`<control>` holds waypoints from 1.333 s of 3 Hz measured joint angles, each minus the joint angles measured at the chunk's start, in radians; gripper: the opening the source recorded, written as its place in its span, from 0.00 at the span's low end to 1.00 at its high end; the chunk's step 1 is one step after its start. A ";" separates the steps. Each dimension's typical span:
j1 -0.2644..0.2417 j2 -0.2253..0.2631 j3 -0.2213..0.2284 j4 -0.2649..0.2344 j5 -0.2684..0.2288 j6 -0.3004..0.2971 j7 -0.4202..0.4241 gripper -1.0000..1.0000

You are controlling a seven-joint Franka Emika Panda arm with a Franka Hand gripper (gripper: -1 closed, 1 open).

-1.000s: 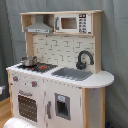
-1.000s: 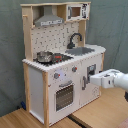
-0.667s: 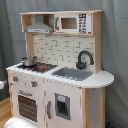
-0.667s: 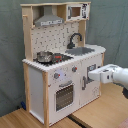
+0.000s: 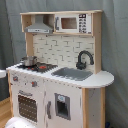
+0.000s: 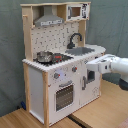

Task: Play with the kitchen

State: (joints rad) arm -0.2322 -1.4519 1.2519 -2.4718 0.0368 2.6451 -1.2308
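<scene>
While the kitchen [image 6: 55,65] stands upright on a wooden floor [image 6: 95,112] before a grey curtain [image 6: 115,25], the arm [image 6: 117,67] reaches in from the second exterior view's right, its gripper [image 6: 89,66] near the cabinet door; I cannot tell its grip. A pot [image 5: 28,60] sits on the stovetop.

Pot [image 5: 29,61] on stovetop [image 5: 39,66] at first exterior view's left of sink [image 5: 72,74], faucet [image 5: 84,59] behind, hood [image 5: 39,26] above.

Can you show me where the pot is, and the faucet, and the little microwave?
pot [image 6: 44,56], second exterior view, on its shiny side wall.
faucet [image 5: 84,59], first exterior view, on its black curved neck.
microwave [image 5: 70,23], first exterior view, on its door window.
</scene>
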 joint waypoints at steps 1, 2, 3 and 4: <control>-0.044 0.013 -0.047 0.020 0.002 0.050 -0.074 1.00; -0.086 0.025 -0.089 0.029 0.002 0.101 -0.136 1.00; -0.135 0.042 -0.118 0.028 0.002 0.156 -0.202 1.00; -0.202 0.071 -0.135 0.031 0.002 0.233 -0.241 1.00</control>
State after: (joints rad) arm -0.4345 -1.3808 1.1166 -2.4407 0.0387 2.8776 -1.4722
